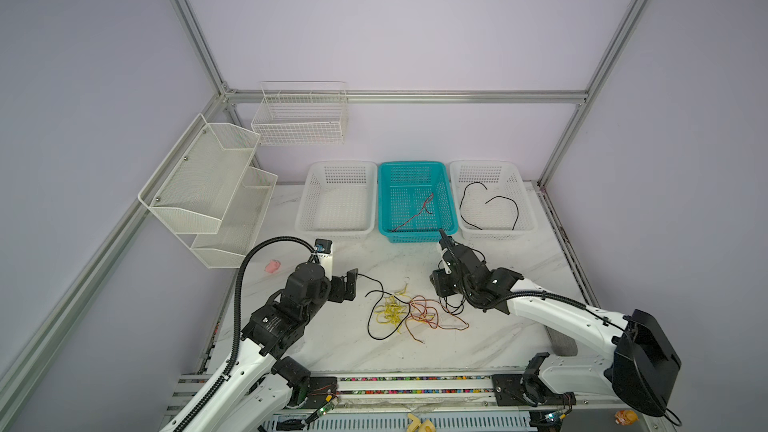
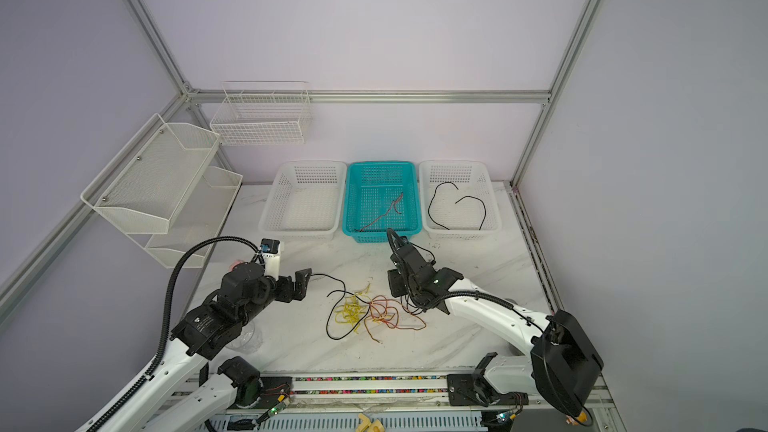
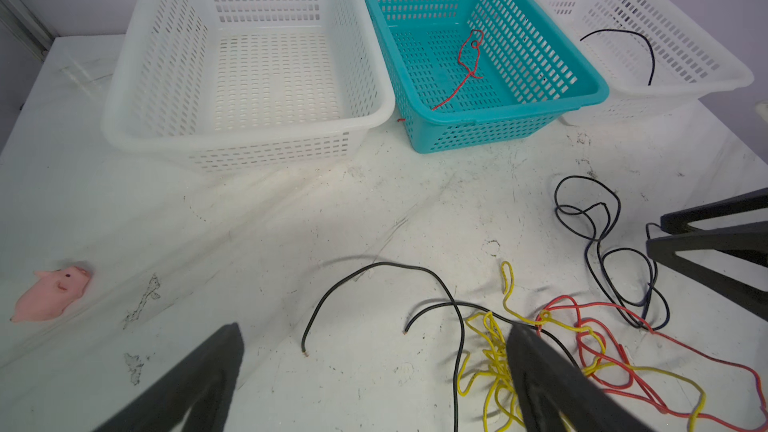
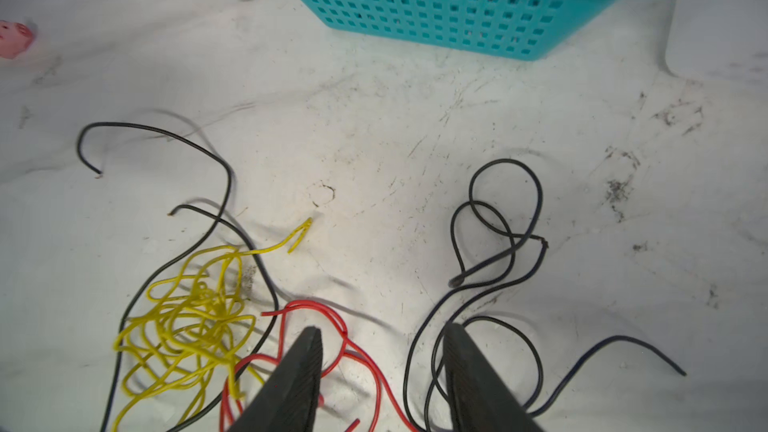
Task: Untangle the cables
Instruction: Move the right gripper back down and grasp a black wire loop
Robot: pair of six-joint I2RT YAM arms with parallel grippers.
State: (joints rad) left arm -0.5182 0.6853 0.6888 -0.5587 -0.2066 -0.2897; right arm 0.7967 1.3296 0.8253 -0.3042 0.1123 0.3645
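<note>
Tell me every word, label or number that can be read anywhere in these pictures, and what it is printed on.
White print on a black joint of the left arm: too small to read.
No writing visible on the teal basket, the white baskets, the cables or the pink toy pig.
Nothing else is legible in any view.

No readable text, arm label (image 1: pixel 270 323) blurred

pale lilac walls (image 1: pixel 415 27), aluminium frame (image 1: pixel 415 96), white marble tabletop (image 1: pixel 374 255), mesh wall shelves (image 1: pixel 199 176)
</note>
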